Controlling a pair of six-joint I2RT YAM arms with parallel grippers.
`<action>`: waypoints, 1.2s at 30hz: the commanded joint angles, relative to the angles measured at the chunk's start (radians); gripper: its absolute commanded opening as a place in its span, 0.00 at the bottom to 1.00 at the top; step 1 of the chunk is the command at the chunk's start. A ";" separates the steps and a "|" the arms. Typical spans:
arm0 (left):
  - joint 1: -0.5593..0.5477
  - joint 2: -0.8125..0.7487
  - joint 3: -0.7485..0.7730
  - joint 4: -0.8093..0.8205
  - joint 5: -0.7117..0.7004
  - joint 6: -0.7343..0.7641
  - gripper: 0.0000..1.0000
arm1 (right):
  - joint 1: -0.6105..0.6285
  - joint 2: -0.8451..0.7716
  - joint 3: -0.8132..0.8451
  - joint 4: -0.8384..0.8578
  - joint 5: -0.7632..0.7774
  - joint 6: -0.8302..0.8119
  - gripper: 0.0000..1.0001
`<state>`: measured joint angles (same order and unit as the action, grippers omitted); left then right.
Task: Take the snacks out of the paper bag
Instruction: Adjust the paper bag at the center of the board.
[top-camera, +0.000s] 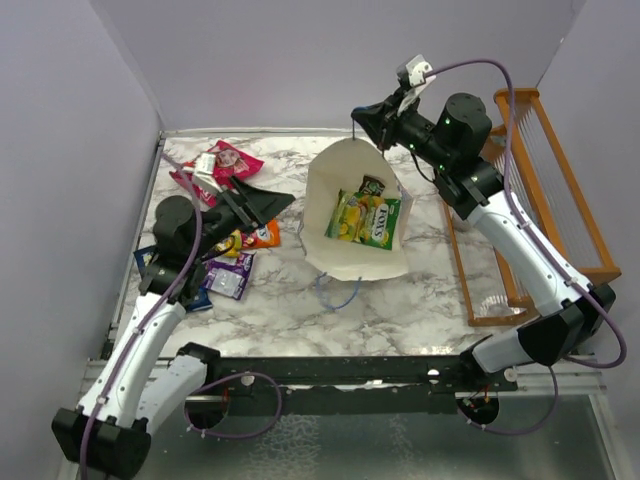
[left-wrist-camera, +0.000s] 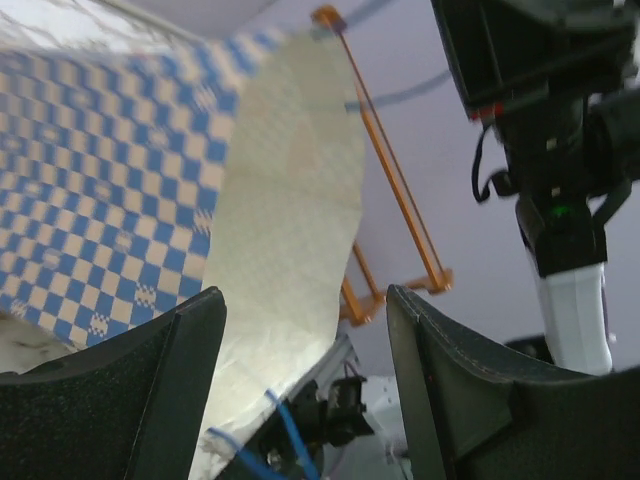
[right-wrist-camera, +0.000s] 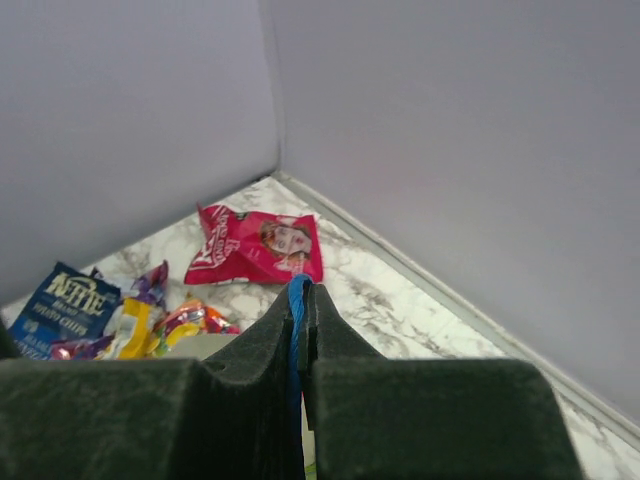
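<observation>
- The right gripper (right-wrist-camera: 303, 298) fills the near part of its wrist view. Its fingers are pressed together on the thin blue cord handle (right-wrist-camera: 293, 335), holding up the far rim of the paper bag (top-camera: 325, 190).
- The bag sits at mid-table with its mouth tipped toward the overhead camera. A yellow-green packet (top-camera: 365, 220) and a small green pack (top-camera: 372, 185) rest inside.
- The left gripper (left-wrist-camera: 305, 330) is spread wide and empty, near the bag's checkered left side. It is by the snacks (top-camera: 245, 245) that lie out on the marble table (top-camera: 420, 300), among them the pink-red bag (top-camera: 228, 163), an orange pack (top-camera: 262, 236) and a purple pack (top-camera: 230, 275).
- The step in hand looks like reaching in for the yellow-green packet. It should go best if the right arm holds the mouth high and taut. The left should enter over the rim rather than push the paper wall, then pinch the packet's edge.
- The left wall crowds the pile, and the orange wooden rack (top-camera: 540, 200) hems in the right arm. Open marble lies in front of the bag, by its loose second handle (top-camera: 340, 292).
</observation>
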<state>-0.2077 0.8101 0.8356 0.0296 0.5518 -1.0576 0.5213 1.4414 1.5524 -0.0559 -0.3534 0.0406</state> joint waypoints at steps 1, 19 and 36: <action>-0.259 0.091 0.070 0.095 -0.172 0.002 0.67 | -0.001 0.035 0.120 -0.031 0.155 -0.066 0.02; -0.667 0.219 0.351 -0.158 -0.612 0.296 0.55 | -0.003 0.074 0.192 -0.061 0.409 -0.290 0.02; -0.667 0.252 0.225 -0.127 -0.625 0.294 0.56 | 0.044 0.060 0.096 0.021 0.075 -0.353 0.02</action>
<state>-0.8726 1.0492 1.0927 -0.1223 -0.0456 -0.7677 0.5232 1.5452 1.7256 -0.1482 -0.1333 -0.3946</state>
